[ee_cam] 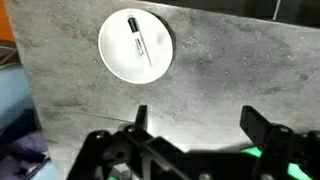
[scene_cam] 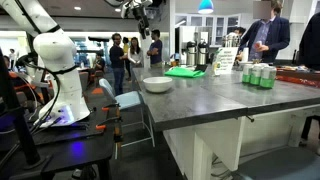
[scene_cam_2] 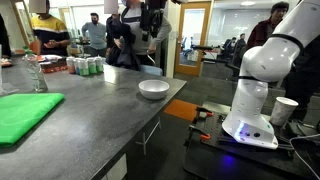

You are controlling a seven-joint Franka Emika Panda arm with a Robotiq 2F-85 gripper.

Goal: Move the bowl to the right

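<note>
The white shallow bowl [scene_cam: 157, 84] sits on the grey countertop near its corner edge; it also shows in the other exterior view [scene_cam_2: 153, 88]. In the wrist view the bowl [ee_cam: 136, 46] lies at the upper left with a dark pen-like object [ee_cam: 135, 38] inside it. My gripper [ee_cam: 196, 122] is open and empty, high above the counter, with the bowl ahead and to the left of its fingers. In both exterior views the gripper [scene_cam: 141, 12] [scene_cam_2: 152, 18] hangs well above the bowl.
A green cloth [scene_cam: 185, 71] [scene_cam_2: 22, 115] lies on the counter beyond the bowl. Several cans [scene_cam: 259, 75] [scene_cam_2: 84, 66] stand further along. The robot base [scene_cam: 62, 95] [scene_cam_2: 250, 120] stands on a side table. People stand in the background.
</note>
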